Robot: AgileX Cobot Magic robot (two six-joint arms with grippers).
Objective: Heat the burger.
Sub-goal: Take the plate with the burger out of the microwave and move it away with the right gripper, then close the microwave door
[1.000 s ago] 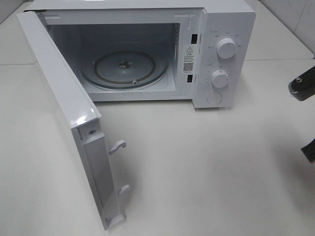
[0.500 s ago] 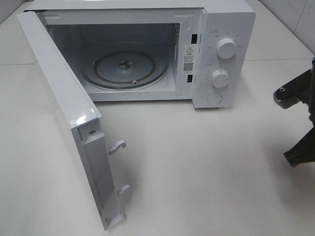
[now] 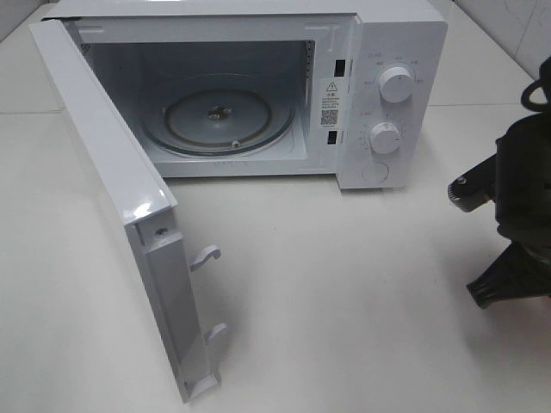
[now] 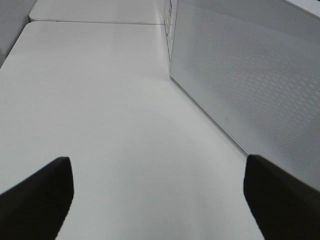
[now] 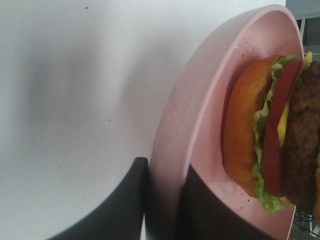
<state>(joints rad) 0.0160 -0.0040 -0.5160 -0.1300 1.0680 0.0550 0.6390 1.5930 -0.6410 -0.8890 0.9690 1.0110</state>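
The burger [image 5: 270, 135], with golden bun, lettuce, tomato, cheese and dark patty, lies on a round pink plate [image 5: 200, 115]. My right gripper [image 5: 165, 200] is shut on the plate's rim, one finger on each side of it. In the high view only the right arm [image 3: 521, 172] shows, at the right edge; a bit of the plate shows below it, but the burger is out of that view. The white microwave [image 3: 387, 52] stands at the back with its door [image 3: 112, 172] swung wide open and its glass turntable [image 3: 215, 116] bare. My left gripper [image 4: 156, 165] is open and empty over the table, beside the door's outer face [image 4: 250, 80].
The door sticks out toward the front left, its latch hooks [image 3: 207, 255] pointing right. Two knobs [image 3: 396, 83] and a button sit on the microwave's right panel. Bare white table [image 3: 344, 284] lies in front of the oven.
My right arm has moved left, further into the high view from the right edge. The microwave and its door have not moved.
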